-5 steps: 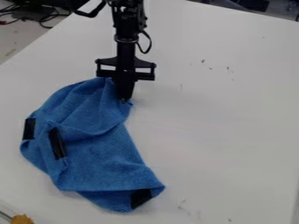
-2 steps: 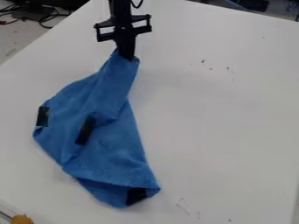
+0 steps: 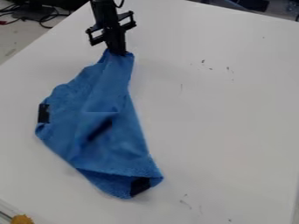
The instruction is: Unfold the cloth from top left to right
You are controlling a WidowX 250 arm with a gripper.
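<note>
Blue, soft-looking fabric with a slightly fuzzy surface made up the crumpled cloth [image 3: 119, 96], which lay on the left half of the smooth white table [image 3: 227, 118]. The black two-finger gripper [image 3: 118, 53] was at the upper left of the view, hanging at a slight tilt, and it was closed on the cloth's top end, with the fabric bunched between its fingers. That end was drawn up into a narrow peak directly under the gripper, and the rest of the cloth spread down and away from it, widening toward the near side of the table.

Long folds ran down from the pinched peak. The right edge slanted down to a pointed corner at the lower right, while the left side bulged outward in a wavy line. Along the bottom, a flap lay folded, its crease running toward that corner.

Three dark patches showed on the cloth: a black rectangular strip [image 3: 43, 113] at the left edge, a slanting dark strip [image 3: 100, 130] near the middle, and a black patch [image 3: 140, 186] close to the lower right corner, well apart from the gripper.

A fuzzy orange-yellow object [image 3: 22, 219] sat at the bottom left of the view. Dark cables [image 3: 43, 19] lay beyond the table at the upper left.
</note>
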